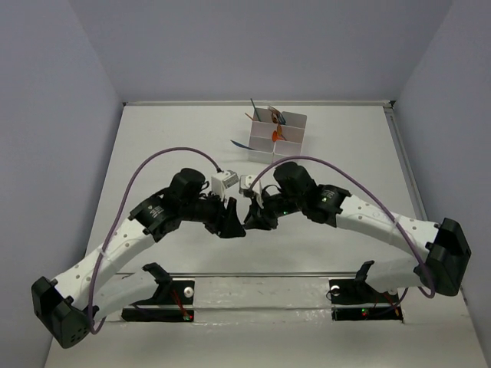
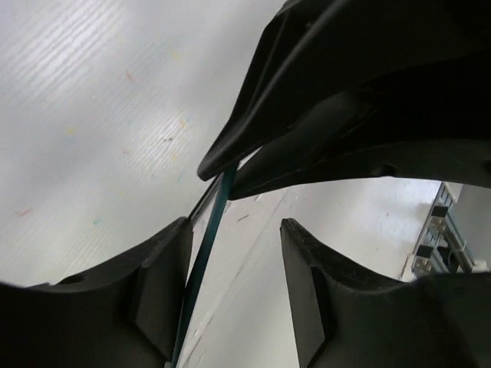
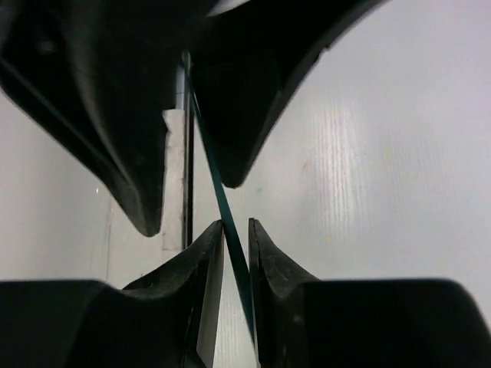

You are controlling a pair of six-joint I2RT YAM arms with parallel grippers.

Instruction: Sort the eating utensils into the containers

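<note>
The teal utensil [image 3: 219,184] is held in the air over the middle of the table [image 1: 153,138], where the two grippers are brought tip to tip. Its shaft is pinched by the right gripper [image 3: 235,224], whose jaws are pressed nearly together on it. The left gripper [image 2: 236,224] is spread, and the shaft is seen lying beside one of its fingers [image 2: 165,268] without being clamped. A hand-over between the arms is judged to be the step in hand, with the weight taken by the right side. For the next move, the left gripper would need to be drawn straight back so that the shaft is not knocked askew. The utensil could then be carried to the white block of containers [image 1: 265,143], which is set near the far edge, a little right of centre. An orange utensil [image 1: 276,136] and darker ones are seen standing in it, though which compartment suits the teal one cannot be told from here. Bare surface is left between the grippers and the block, so a direct path is open. A blue utensil [image 1: 238,143] is lying in the block's near left compartment, its end sticking out over the side, and should be passed over. The purple cables [image 1: 146,172] are arched above both arms, and the side edges are well apart from the work.
</note>
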